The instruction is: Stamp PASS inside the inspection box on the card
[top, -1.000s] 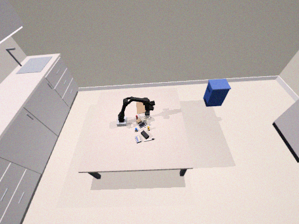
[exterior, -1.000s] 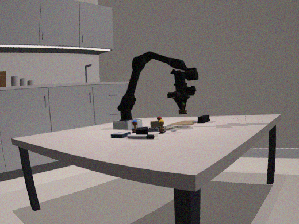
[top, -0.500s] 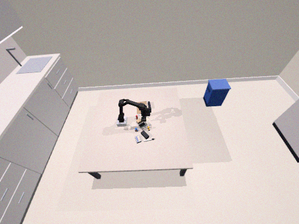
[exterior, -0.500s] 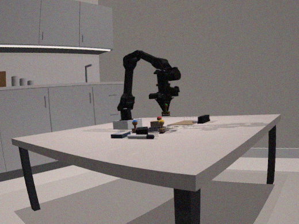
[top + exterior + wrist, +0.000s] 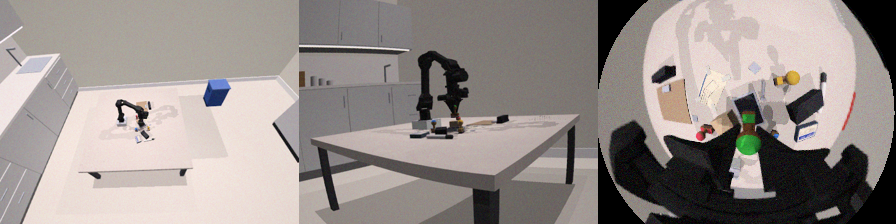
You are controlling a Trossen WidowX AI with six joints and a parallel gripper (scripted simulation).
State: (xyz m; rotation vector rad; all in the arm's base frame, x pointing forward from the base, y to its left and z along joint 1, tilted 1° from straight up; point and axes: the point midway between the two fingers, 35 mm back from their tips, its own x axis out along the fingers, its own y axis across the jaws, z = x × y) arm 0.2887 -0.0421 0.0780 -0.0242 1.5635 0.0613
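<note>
My gripper (image 5: 455,110) (image 5: 747,127) is shut on a stamp with a green knob (image 5: 748,145) and a green marker square. It holds the stamp upright, base down, above the open tin's dark ink pad (image 5: 747,103). In the exterior view the stamp's base (image 5: 454,114) is clear of the bench. The pale card (image 5: 712,86) lies beside the pad, to its left in the wrist view; its printing is too small to read. The stamp's underside is hidden.
Stamps with yellow (image 5: 792,78) (image 5: 460,122), red (image 5: 700,135) and blue (image 5: 433,122) knobs stand or lie around the pad. A tan block (image 5: 723,122), black block (image 5: 804,106), blue-white box (image 5: 806,132), marker (image 5: 437,136) and brown board (image 5: 673,105) are near.
</note>
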